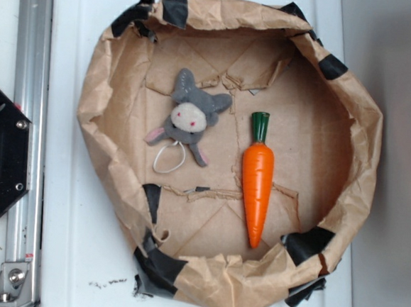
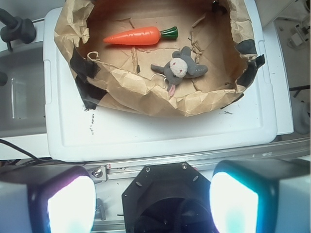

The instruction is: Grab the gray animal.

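Gripper: seen only in the wrist view, gripper (image 2: 153, 201) spread wide, the two fingers (image 2: 68, 204) well apart at the bottom corners, nothing between them. It hangs back over the black base (image 2: 165, 199), well short of the paper nest.
Gray animal: gray animal (image 1: 188, 116) lies face up on the floor of the brown paper nest (image 1: 100, 95), in its left half in the overhead view, ears splayed outward.
String loop: white loop (image 1: 169, 158) trails from the toy on the paper floor.
Carrot: orange carrot (image 1: 257, 179) lies just to the right of the toy, apart from it, green top toward the far wall.
Support: white lid (image 1: 63, 242) under the nest.
Handling: looks like a light, soft plush that will squash under the fingers; unlikely to slip or break.
Where to grip: probably across the rounded head and body, the thickest part; the ears and string look too thin and floppy to hold well.
Stage: approach not yet made.
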